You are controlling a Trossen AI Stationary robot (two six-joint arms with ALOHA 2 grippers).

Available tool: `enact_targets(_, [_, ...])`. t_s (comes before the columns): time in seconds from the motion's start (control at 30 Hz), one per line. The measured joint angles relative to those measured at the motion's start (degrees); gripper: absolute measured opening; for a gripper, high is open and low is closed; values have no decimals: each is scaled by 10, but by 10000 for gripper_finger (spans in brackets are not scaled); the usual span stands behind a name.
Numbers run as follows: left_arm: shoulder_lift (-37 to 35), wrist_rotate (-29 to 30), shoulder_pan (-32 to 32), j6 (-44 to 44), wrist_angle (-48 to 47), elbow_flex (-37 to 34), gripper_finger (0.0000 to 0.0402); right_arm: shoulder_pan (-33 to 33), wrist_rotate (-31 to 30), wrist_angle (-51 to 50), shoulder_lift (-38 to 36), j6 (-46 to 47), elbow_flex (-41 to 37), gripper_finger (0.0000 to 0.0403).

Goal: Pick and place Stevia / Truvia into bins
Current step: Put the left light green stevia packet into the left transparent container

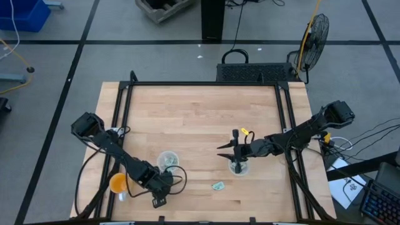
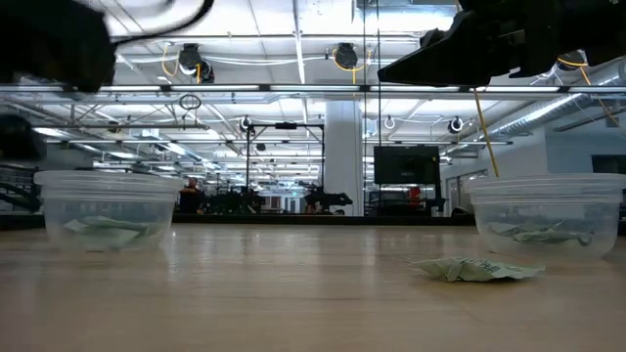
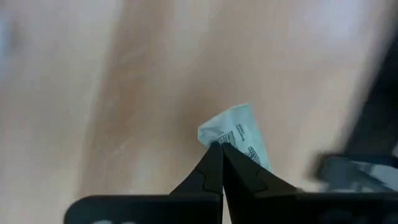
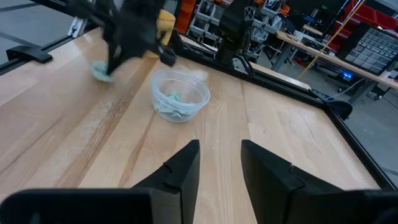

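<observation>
**Stevia packets: one pinched by the left gripper, one lying loose on the wood**

Stevia packet [image 3: 239,134], a thin, creased slip of pale paper with small dark print, is showing in the left wrist view pinched at one corner between the left gripper's [image 3: 221,163] closed, pointed dark fingers, above the blurred wooden table [image 3: 93,93]. From above, the left gripper [image 1: 157,201] is sitting near the table's front edge, just in front of the left clear cup [image 1: 167,160] and beside the orange cup [image 1: 118,183]; the held packet cannot be made out there.

A second packet [image 1: 217,185] is lying crumpled on the bare wood between the two cups. The low view is showing it [image 2: 476,269] as a rumpled, flattened heap, near the right clear cup [image 2: 548,215].

Both cups are round, thin-walled and transparent, with packets already piled inside; the low view is revealing those heaps through the walls, also in the left cup [image 2: 106,208].

The right gripper [image 1: 236,152] is hovering over the right clear cup [image 1: 238,167]. Its wrist view is showing its two broad, flat fingers [image 4: 177,168] parted with nothing between them, facing the left cup [image 4: 180,94] across the grainy planks.
</observation>
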State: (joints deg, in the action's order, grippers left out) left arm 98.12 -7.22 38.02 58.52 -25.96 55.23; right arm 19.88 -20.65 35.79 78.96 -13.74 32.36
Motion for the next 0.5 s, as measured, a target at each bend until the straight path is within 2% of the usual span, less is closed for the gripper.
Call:
enact_targets(0.07, [-1,4,3,-10,-11,26,3,0,0,0,0,0,0,112])
enact_targets(0.23, [-1,39,14,-10,-136,100,2,0,0,0,0,0,0,112])
enact_targets(0.37, [-2,128,20,-25,-292,165,2,0,0,0,0,0,0,111])
enact_targets(0.5, [-3,193,-3,-25,-398,196,2,0,0,0,0,0,0,112])
